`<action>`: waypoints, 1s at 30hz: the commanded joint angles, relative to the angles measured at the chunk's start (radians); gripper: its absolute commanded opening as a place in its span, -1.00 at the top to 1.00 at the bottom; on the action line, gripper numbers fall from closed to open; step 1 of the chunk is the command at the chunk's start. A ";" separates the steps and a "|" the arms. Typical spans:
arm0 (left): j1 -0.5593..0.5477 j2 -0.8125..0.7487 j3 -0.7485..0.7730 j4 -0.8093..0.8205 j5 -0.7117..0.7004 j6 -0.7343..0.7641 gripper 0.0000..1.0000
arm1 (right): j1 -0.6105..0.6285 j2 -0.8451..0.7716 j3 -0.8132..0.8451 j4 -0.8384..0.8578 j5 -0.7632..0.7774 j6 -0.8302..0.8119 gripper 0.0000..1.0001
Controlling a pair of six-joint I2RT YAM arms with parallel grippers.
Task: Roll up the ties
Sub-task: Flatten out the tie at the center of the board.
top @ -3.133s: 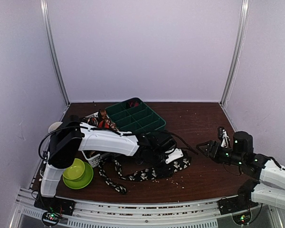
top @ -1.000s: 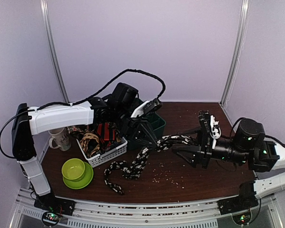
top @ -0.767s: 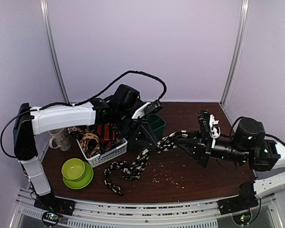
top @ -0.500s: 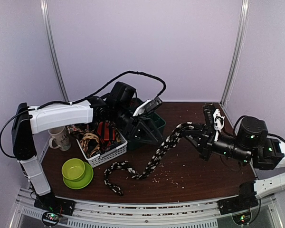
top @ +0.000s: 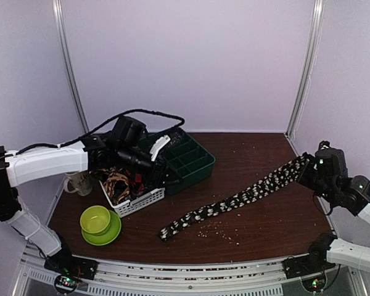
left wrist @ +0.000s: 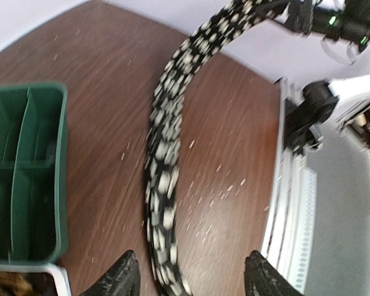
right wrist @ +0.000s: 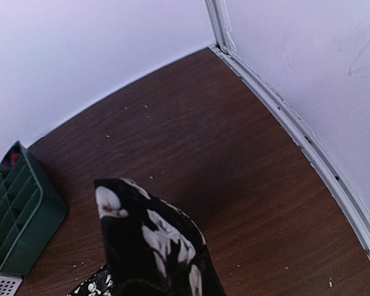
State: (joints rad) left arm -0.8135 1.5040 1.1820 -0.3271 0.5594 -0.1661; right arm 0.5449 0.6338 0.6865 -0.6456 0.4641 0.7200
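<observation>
A black tie with cream-white flower spots (top: 234, 200) lies stretched in a straight diagonal across the table. Its near end rests at the front centre and its far end is lifted at the right. My right gripper (top: 308, 169) is shut on that lifted end. In the right wrist view the tie's end (right wrist: 151, 240) covers the jaws. My left gripper (top: 162, 157) is open and holds nothing, drawn back over the basket and the tray. In the left wrist view its fingertips (left wrist: 126, 279) flank the tie (left wrist: 163, 185) from well above.
A white basket (top: 142, 200) at the left holds a brown-gold tie (top: 114, 180) and a red-and-black tie (top: 137, 179). Behind it stands a green divided tray (top: 188, 157). A mug (top: 79, 182) and a green bowl (top: 98, 220) sit front left. Crumbs dot the table.
My left gripper opened, let go of the tie and pulled back left. My right gripper shut on the tie's end and drew it right, stretching the tie out straight.
</observation>
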 commanded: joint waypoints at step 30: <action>-0.224 0.396 -0.001 -0.121 -0.343 0.210 0.13 | -0.126 -0.038 0.085 -0.405 0.158 0.171 1.00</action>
State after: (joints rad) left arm -1.0267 1.8999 1.1603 -0.4049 0.2226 -0.0177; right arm 0.4507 0.6075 0.7143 -0.9859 0.5560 0.8688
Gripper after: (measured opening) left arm 0.493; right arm 0.024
